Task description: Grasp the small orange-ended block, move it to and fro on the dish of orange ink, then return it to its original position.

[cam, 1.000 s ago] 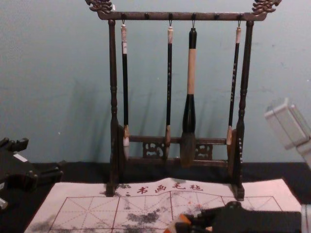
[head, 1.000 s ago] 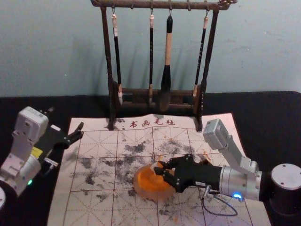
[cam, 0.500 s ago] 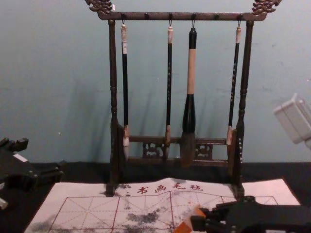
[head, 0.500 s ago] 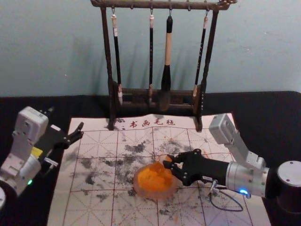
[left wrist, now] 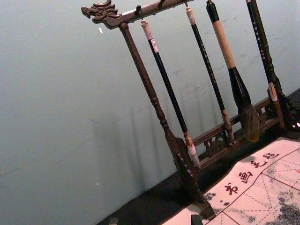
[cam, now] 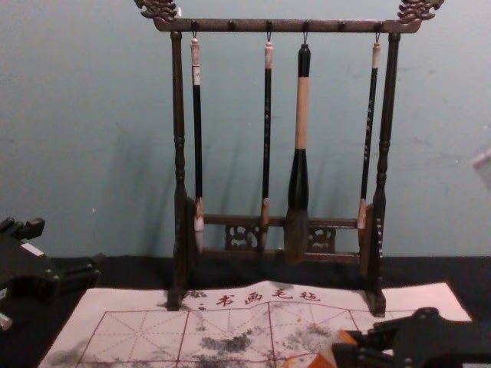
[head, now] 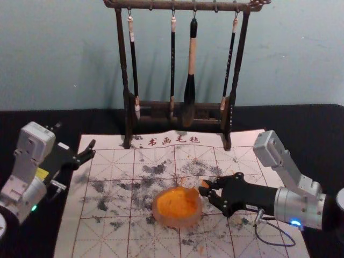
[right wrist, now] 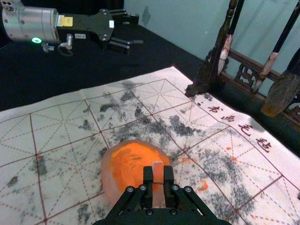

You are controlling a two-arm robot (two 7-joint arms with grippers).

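Right gripper (head: 205,189) pinches the block (right wrist: 158,171) by the dish's (head: 176,222) right rim. Ink (head: 173,204) lies leftward — mat's (head: 107,242) right edge opposite.

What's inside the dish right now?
Orange ink lies spread in the dish. The dish's bottom beneath the ink is covered, and in the right wrist view the block, held in the right gripper, hides part of the dish.

I'm looking at a black-covered table (head: 301,126), and there's the pale mat (head: 105,239) spread flat across it, red grid lines, dark smudges, far edge gently wavy!
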